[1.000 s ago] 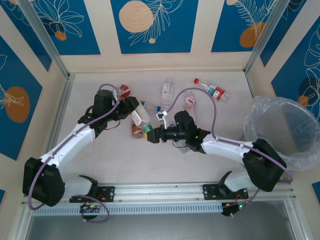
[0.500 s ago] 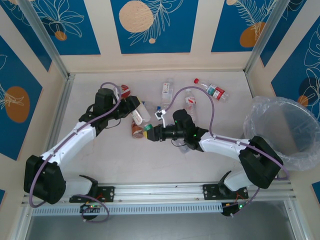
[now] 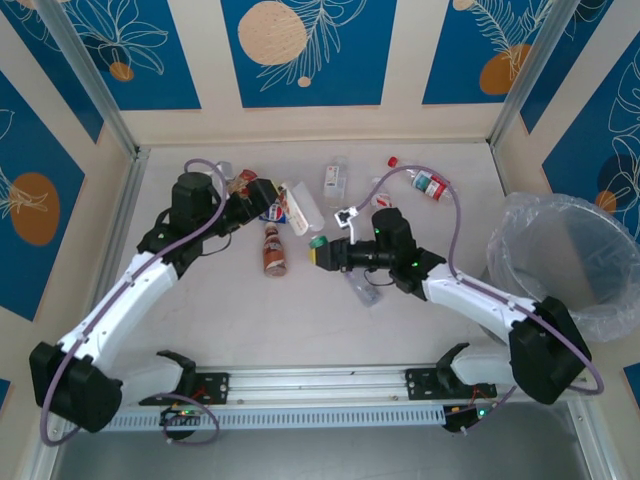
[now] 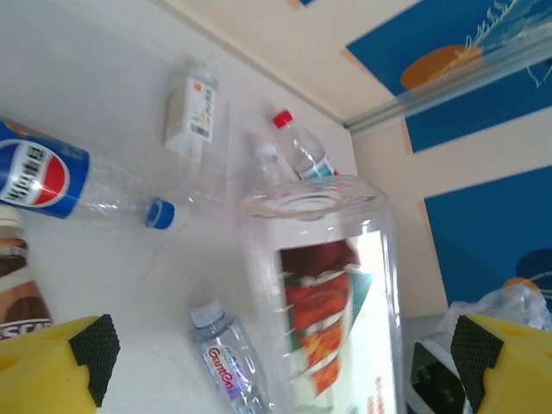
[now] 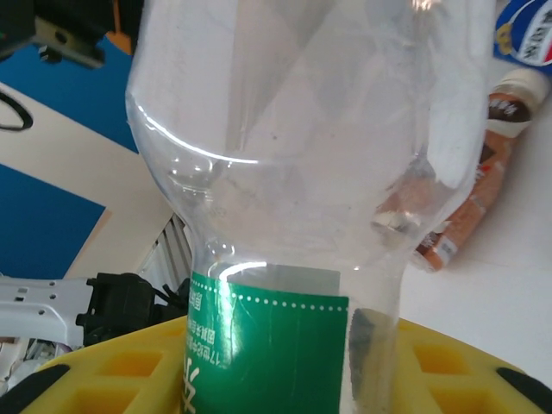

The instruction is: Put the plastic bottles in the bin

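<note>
Right jaws: clamped on a clear green-labelled bottle point(image 5: 285, 172), mid-tabletop point(image 3: 230, 320). Left jaws: spread wide either side of a clear red-labelled bottle point(image 4: 319, 285), not touching it. Brown bottle point(image 3: 273, 250) lies between the arms; more bottles point(image 3: 430, 183) scattered beyond. Bin point(image 3: 520, 215): far right edge, well apart.

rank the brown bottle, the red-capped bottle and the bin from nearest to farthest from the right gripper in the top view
From the right gripper, which grips the green-labelled bottle:
1. brown bottle, just to its left
2. red-capped bottle, farther back and to the right
3. bin, far off on the right
</note>
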{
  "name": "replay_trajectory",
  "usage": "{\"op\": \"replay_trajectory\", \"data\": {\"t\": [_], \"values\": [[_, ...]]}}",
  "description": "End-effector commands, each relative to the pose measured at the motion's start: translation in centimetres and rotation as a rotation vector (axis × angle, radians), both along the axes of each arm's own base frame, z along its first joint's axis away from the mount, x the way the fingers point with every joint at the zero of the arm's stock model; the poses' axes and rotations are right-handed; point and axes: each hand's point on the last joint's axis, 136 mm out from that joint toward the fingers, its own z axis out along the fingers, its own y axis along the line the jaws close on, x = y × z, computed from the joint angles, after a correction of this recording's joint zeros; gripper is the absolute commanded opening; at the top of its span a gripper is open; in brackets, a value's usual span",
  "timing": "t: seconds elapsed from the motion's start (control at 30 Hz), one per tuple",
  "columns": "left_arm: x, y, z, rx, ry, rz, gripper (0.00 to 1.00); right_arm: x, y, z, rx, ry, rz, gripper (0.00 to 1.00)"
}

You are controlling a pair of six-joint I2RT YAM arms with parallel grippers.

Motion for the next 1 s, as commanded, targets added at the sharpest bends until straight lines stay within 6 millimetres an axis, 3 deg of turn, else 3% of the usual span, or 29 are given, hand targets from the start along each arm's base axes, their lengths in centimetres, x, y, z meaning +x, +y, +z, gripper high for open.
{"op": "replay_trajectory", "data": {"t": [0.0,0.13,0.47,0.73,0.97], "values": [[-0.2,3.4,0.3,0.099,-0.038,0.163,1.00,-0.9,-1.8,2.8,0.018,0.016,0.015,0.00],[-0.3,6.2,-1.7,0.186,-0.042,0.283,1.00,-1.1,-4.8,6.8,0.058,0.006,-0.024,0.00],[-0.9,5.4,-3.3,0.236,-0.077,0.194,1.00,-0.9,-13.1,15.3,0.021,-0.018,-0.234,0.00],[-0.6,4.6,-3.0,0.225,-0.126,0.156,1.00,-0.4,-22.3,17.2,-0.208,-0.239,-0.735,0.00],[0.0,2.0,-3.6,0.141,-0.073,0.058,1.00,-2.0,-33.0,17.6,-0.565,-0.432,-1.240,0.00]]}}
